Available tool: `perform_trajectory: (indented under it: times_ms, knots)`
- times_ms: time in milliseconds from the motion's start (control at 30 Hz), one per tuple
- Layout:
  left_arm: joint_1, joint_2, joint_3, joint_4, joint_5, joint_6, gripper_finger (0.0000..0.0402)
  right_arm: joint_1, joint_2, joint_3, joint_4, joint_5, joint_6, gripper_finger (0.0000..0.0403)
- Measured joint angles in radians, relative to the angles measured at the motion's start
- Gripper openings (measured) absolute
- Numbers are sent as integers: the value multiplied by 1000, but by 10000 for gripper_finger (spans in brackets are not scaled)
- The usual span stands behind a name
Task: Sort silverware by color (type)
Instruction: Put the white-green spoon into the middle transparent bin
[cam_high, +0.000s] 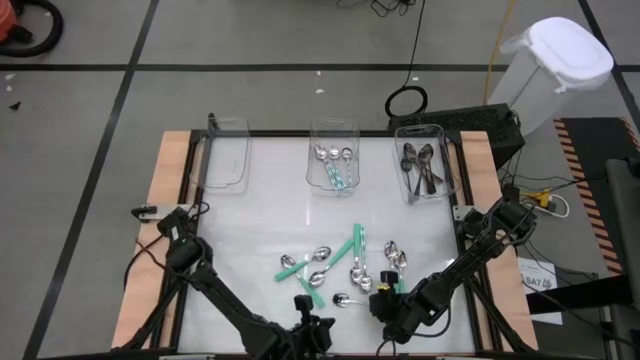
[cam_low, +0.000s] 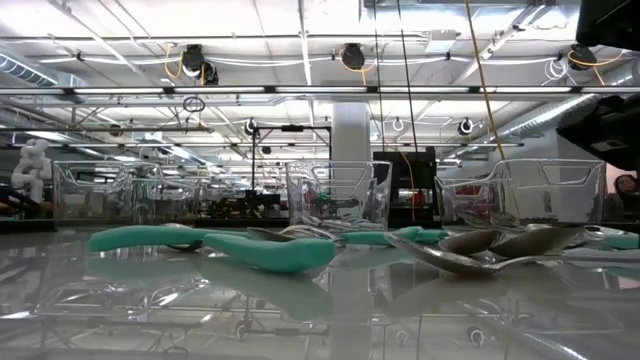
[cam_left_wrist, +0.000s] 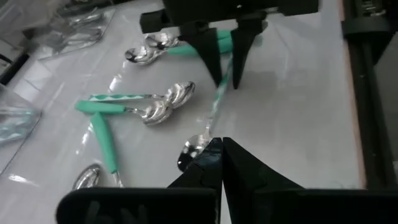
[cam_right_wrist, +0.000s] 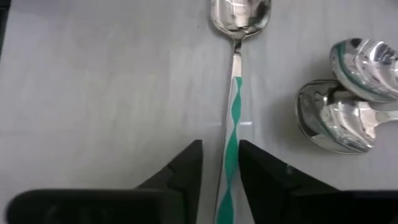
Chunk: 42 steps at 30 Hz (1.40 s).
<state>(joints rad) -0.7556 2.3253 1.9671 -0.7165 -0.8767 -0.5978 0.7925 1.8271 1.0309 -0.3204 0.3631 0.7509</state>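
A spoon (cam_high: 345, 298) with a silver bowl and a teal-and-white twisted handle (cam_right_wrist: 231, 124) lies flat near the table's near edge. My right gripper (cam_right_wrist: 221, 165) is open, low over it, with one finger on each side of the handle. My left gripper (cam_left_wrist: 222, 155) is shut and hovers just beyond the spoon's bowl (cam_left_wrist: 193, 149), facing the right gripper (cam_left_wrist: 224, 68). Other spoons (cam_high: 340, 262), shiny silver and teal-handled, lie scattered flat on the table farther in. The low view shows the teal handles (cam_low: 270, 250) close up. My right gripper comes from above with its fingers pointing down, standing across the spoon's handle (cam_right_wrist: 230, 180) at its free half. A gap shows at one finger (cam_right_wrist: 186, 168). The handle lies close against the other finger (cam_right_wrist: 255, 171), and I cannot tell whether they touch. The spoon lies flat on the table.
Three clear bins stand along the far edge: the left one (cam_high: 225, 155) holds nothing, the middle one (cam_high: 333, 160) has teal-handled spoons, and the right one (cam_high: 425, 165) has dark spoons. Two silver spoon bowls (cam_right_wrist: 348, 99) lie close beside the right gripper. The table's left half has some spoons on it.
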Motion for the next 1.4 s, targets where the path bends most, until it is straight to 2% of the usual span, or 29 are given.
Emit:
perform_trajectory:
  times_ms: [100,200,333,433,567,733,1000,1067,1200,1300,1400]
  knots:
    - [12,0,0,-17,1,24,7,0,1,0,1,-4,0,55]
    - [10,-2,-12,-43,-67,61,8,0,-3,-1,2,-17,-3,23]
    - [12,-2,-48,-167,-108,-24,7,0,-25,-3,-7,-27,-5,19]
    - [35,-2,-87,-150,-103,-50,7,0,-61,-7,-28,-39,-13,26]
    - [73,1,-132,-35,-29,60,7,1,-135,-5,-89,-22,-6,22]
    - [121,-11,-130,108,56,297,7,15,-237,-6,-206,47,-17,20]
    - [192,-108,-134,36,88,439,7,55,-384,-5,-401,183,-17,20]
    - [211,-158,-184,15,96,457,7,62,-406,-5,-458,218,9,20]
    - [288,-283,-432,250,187,484,7,73,-420,-5,-565,296,69,20]
    - [328,-364,-636,558,289,529,7,74,-424,-13,-573,352,75,20]
    - [340,-431,-757,793,306,567,7,64,-424,-25,-563,434,72,20]
